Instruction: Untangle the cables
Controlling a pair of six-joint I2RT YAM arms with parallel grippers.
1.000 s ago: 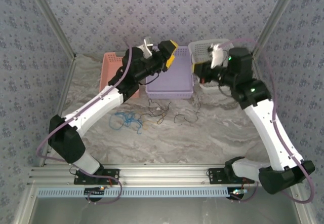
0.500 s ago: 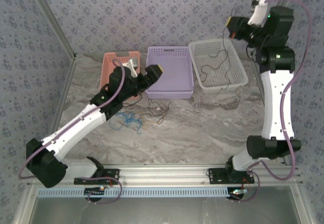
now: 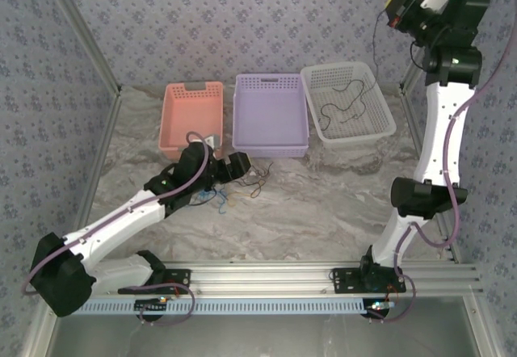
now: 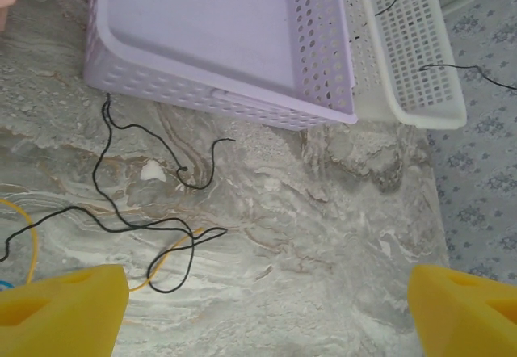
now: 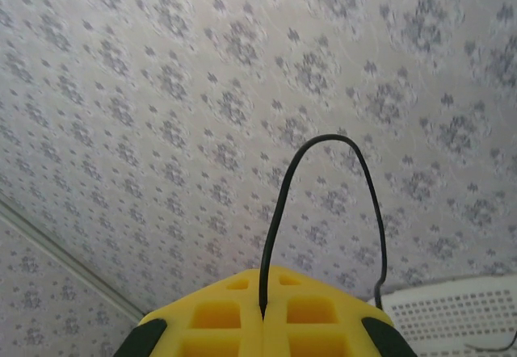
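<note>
A tangle of thin cables point(image 3: 245, 181) lies on the marble table in front of the purple basket: black strands, a yellowish one and a blue bunch point(image 3: 207, 201). My left gripper point(image 3: 239, 165) hovers low over its left part, open and holding nothing. In the left wrist view its yellow fingertips point(image 4: 61, 310) stand wide apart, the gripper point(image 4: 262, 317) over bare marble right of a black cable point(image 4: 136, 213) and a yellow cable point(image 4: 171, 255). My right gripper point(image 3: 393, 11) is raised high at the back right, shut on a black cable point(image 5: 323, 142) whose strand point(image 3: 377, 46) hangs toward the white basket.
Three baskets line the back of the table: pink point(image 3: 182, 123), purple point(image 3: 271, 115) and white point(image 3: 359, 136), the white one holding a black cable point(image 3: 343, 102). The purple basket point(image 4: 202, 26) and white basket point(image 4: 420, 90) sit just beyond the left gripper. Frame posts flank the table.
The right arm has swung up and back from the white basket, lifting a black cable high. The left arm has drawn back from the purple basket down to the tangle, jaws open.
</note>
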